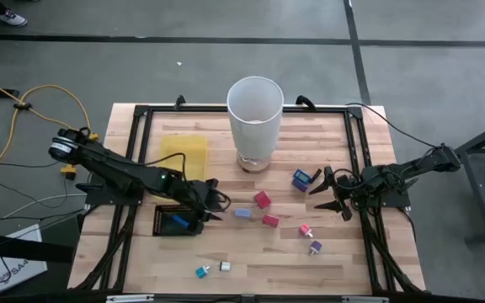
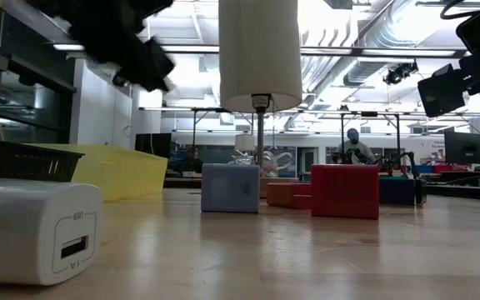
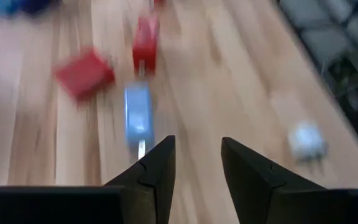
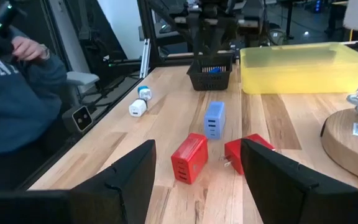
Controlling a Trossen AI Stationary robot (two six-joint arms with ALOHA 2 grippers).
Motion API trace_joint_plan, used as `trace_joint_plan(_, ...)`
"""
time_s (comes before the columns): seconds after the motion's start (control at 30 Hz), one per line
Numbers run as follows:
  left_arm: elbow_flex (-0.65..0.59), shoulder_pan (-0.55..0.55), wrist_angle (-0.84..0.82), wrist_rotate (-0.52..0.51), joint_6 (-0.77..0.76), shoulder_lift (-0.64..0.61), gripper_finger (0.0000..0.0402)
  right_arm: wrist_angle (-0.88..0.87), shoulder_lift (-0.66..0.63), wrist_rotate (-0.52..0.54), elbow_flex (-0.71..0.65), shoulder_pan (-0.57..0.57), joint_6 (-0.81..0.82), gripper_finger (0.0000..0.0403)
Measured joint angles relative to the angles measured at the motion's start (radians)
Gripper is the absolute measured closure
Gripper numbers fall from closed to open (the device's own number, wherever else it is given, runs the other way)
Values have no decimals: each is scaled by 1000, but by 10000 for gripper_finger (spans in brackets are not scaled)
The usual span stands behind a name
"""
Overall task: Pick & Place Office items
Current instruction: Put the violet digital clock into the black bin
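Note:
Small office items lie scattered on the wooden table: a light blue piece (image 1: 242,214), two red ones (image 1: 263,199) (image 1: 270,220), a blue one (image 1: 301,178), a pink one (image 1: 306,229), a purple one (image 1: 315,247), a teal one (image 1: 201,271) and a white one (image 1: 224,267). Another blue piece (image 1: 178,220) lies in the black mesh tray (image 1: 163,227). My left gripper (image 1: 215,203) (image 3: 197,146) hangs open just right of that tray, with the light blue piece (image 3: 138,115) ahead of it. My right gripper (image 1: 333,195) (image 4: 197,144) is open near the table's right side, facing the red pieces (image 4: 189,157).
A tall white bin (image 1: 255,109) stands on a round base at the far middle. A flat yellow tray (image 1: 185,151) lies far left, beyond the black mesh tray. A black frame (image 1: 141,114) runs round the table. A person in a blue sweatshirt (image 4: 11,106) sits beside the table.

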Motion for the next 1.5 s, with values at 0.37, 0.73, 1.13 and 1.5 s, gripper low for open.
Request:
trace_joint_plan(0.37, 0, -3, 477, -2, 1, 153, 277, 0, 18, 3, 0, 0, 0, 181)
trace_joint_plan(0.73, 1, 9, 988, -104, 2, 365, 277, 1, 35, 3, 0, 0, 0, 181)
trace_joint_plan(1.13, 1, 27, 1050, -106, 2, 409, 277, 1, 35, 3, 0, 0, 0, 181)
trace_joint_plan(1.5, 1, 26, 1052, -105, -6, 409, 277, 1, 35, 2, 0, 0, 0, 181)
